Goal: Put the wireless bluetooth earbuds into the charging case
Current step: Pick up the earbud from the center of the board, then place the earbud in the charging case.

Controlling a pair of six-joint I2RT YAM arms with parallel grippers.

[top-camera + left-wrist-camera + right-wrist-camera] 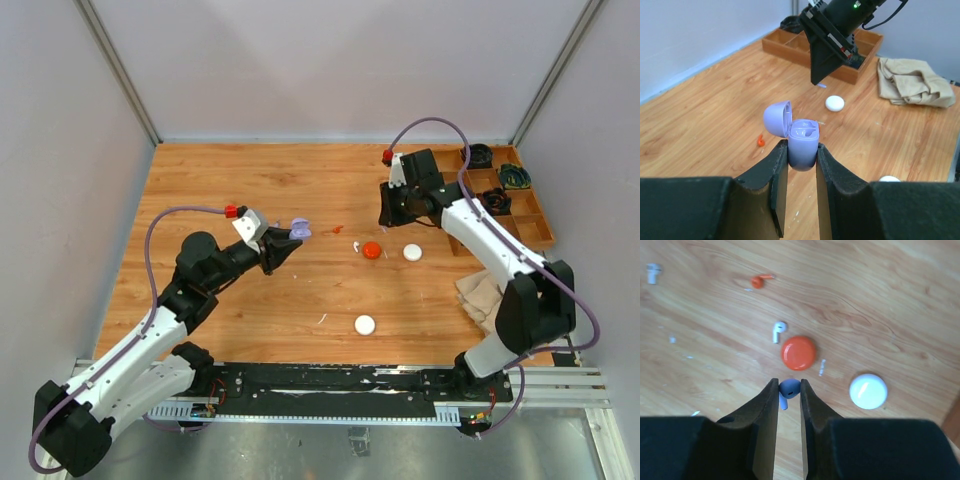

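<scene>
My right gripper (789,382) pinches purple earbud (789,389); left gripper (802,156) clamps open charging case (804,139). I should line its stem up above the case — then lower slowly.

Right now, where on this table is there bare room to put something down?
The far left of the wooden table, behind the left arm and the lilac case, is bare. Nearly bare too: the near stretch between that arm and the lone white puck. The middle is crowded: red puck, second white puck, white earbud.
</scene>
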